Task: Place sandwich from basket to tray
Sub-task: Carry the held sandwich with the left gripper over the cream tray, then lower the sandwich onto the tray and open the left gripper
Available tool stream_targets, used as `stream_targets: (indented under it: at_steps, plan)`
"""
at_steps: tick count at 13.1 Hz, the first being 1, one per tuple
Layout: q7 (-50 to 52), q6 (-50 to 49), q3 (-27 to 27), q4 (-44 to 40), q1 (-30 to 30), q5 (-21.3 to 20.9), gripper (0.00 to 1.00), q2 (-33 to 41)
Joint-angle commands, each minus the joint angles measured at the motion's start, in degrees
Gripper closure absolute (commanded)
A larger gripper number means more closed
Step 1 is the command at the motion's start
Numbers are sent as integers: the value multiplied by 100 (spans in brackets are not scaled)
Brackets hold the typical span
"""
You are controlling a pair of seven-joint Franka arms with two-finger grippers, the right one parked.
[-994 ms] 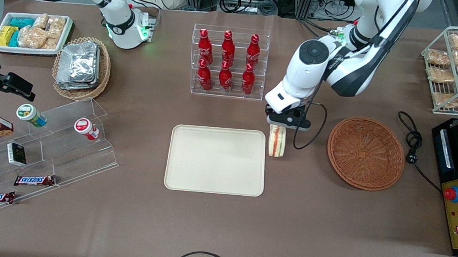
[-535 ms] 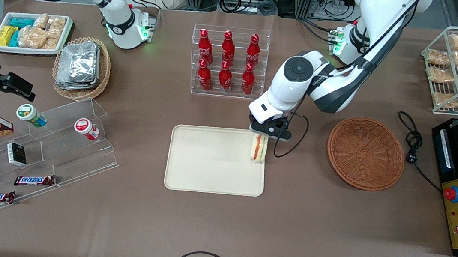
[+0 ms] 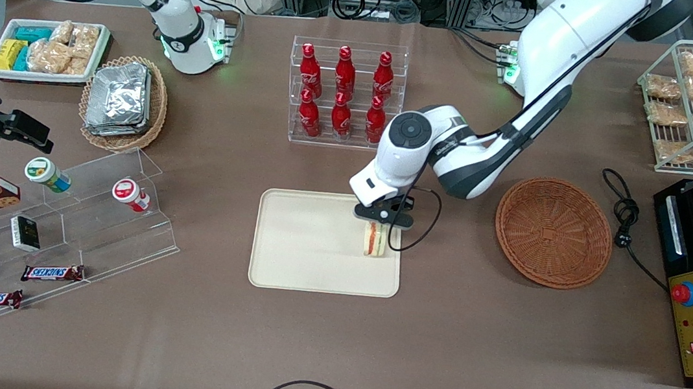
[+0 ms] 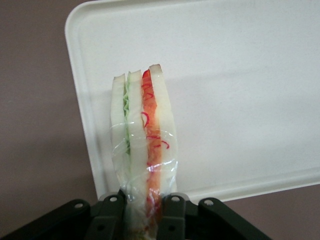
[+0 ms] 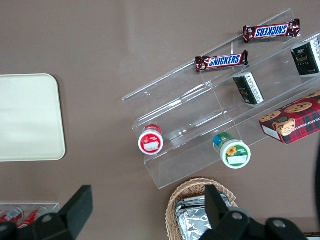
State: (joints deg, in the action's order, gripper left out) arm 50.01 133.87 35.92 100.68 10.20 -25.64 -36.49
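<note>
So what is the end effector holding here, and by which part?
The end effector is shut on the sandwich, pinching one end of the wrapped wedge between its fingers, above the tray.

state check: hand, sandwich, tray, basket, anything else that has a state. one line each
hand: shut on the sandwich, over the tray's edge nearest the brown basket
sandwich: gripped, upright, wrap intact, above the tray
tray: flat on the table, nothing resting on its bare surface
brown basket: empty
tan basket: holds stacked foil packs
cola bottles: six, upright in the clear rack, capped
</note>
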Motion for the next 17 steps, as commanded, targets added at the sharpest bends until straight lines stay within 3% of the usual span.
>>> stream_targets:
  at_steps: [1,8,9,11,14,17]
  plan:
    - [158,-194,-24,-426,132,-143,79,-341]
    - [896,-177,-24,-488,237,-1066,78,-754]
    - [896,-177,-24,-488,237,-1066,71,-746]
    - [931,-185,-24,-488,237,-1075,30,-746]
    - [1204,-221,-32,-497,237,-1084,2,-667]
    - [1265,-859,-15,-987,211,-1014,0,-631]
